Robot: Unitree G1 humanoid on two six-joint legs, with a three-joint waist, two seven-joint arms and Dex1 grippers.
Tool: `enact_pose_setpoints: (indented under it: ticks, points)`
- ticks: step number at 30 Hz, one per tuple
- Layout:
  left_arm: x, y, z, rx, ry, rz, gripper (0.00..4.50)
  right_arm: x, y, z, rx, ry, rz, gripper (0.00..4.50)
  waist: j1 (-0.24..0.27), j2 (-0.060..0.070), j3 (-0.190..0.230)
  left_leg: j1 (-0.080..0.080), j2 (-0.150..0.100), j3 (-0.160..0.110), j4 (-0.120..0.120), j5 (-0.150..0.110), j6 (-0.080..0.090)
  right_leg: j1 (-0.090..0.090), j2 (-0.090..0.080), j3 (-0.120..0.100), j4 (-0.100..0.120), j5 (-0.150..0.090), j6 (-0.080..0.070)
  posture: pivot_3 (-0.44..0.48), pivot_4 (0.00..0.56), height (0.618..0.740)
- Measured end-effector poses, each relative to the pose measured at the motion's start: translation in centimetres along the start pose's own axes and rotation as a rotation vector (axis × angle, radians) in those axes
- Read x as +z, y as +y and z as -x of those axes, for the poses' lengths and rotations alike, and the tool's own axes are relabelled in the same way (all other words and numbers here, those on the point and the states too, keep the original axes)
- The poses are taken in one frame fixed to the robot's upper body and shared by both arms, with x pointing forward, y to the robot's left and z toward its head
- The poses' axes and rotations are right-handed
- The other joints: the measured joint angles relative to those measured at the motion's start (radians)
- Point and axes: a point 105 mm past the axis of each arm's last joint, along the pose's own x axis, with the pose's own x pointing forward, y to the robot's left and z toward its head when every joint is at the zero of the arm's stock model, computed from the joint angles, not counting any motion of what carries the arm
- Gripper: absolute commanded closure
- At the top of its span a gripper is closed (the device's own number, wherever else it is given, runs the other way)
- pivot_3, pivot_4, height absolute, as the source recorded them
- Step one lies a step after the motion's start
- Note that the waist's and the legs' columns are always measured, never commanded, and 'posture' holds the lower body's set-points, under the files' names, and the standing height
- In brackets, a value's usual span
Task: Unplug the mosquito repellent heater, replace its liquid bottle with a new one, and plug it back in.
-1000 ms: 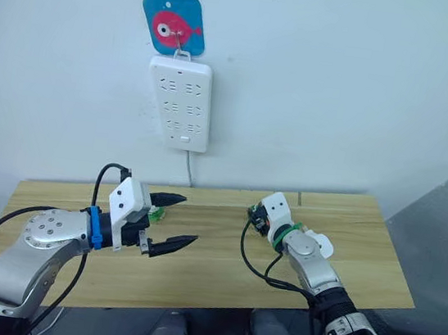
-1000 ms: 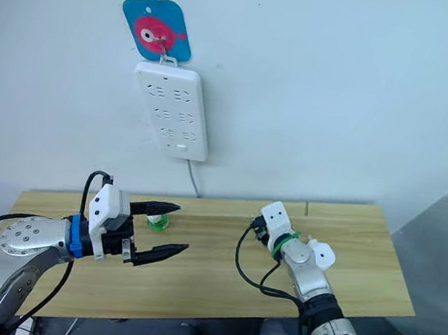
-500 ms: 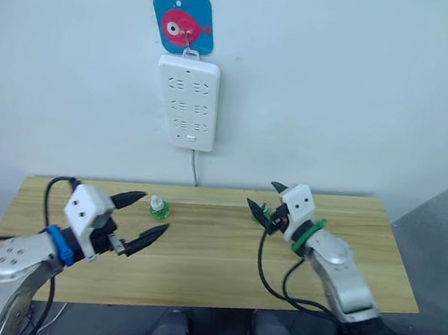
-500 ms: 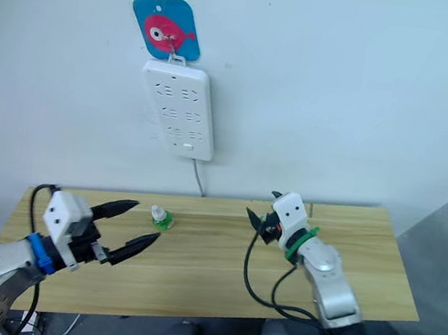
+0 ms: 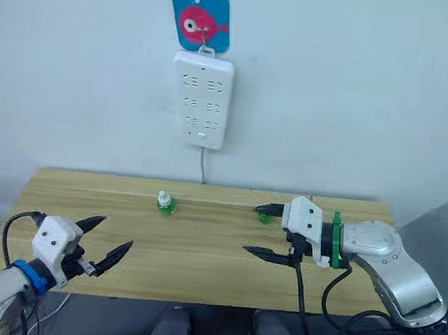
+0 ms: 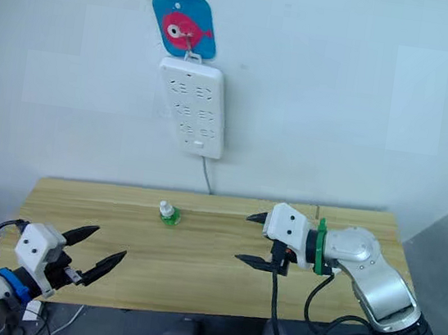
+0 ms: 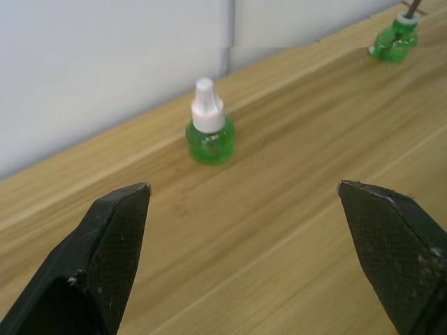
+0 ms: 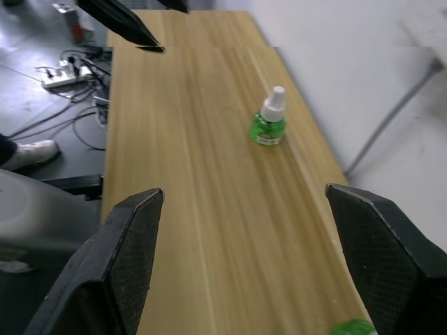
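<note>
Here, a green bottle (image 5: 166, 204) with a white cap stands upright on the wooden table (image 5: 196, 255), toward its wall edge. A second green bottle (image 5: 265, 216) sits at its 3 o'clock, near the right gripper (image 5: 262, 231), whose fingers gape wide. The left gripper (image 5: 106, 240), also wide, hovers at the table's 7 o'clock corner. A power strip (image 5: 201, 99) hangs above; no heater is plugged into it.

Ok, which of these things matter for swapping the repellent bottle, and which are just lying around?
For the job: white-capped green bottle, second green bottle, wall power strip.
Lying about: fish wall hook, floor cables.
</note>
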Motion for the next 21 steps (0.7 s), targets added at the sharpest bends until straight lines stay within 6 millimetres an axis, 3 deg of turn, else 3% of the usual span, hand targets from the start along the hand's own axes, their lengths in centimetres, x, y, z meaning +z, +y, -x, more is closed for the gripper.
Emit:
enact_pose_setpoints:
  ticks: [11,21]
  points:
    - [-0.5,2.5,-3.6,-0.1,0.052,-0.043,0.0,2.8,0.5,-0.3,-0.06,0.015,-0.066,0.64,-0.015,-0.001,0.086,-0.004,0.001,0.0,0.0,0.0,0.0,-0.005,-0.001,0.0,0.001,0.002,-0.004,-0.117,0.401,0.74]
    - [0.5,4.5,-8.1,-0.108,0.029,-0.092,0.0,3.0,1.0,-0.1,-0.083,0.071,-0.124,0.64,-0.046,-0.002,0.13,-0.02,0.002,-0.001,0.001,0.0,0.0,-0.018,-0.003,-0.001,0.003,0.004,-0.002,-0.189,0.445,0.74]
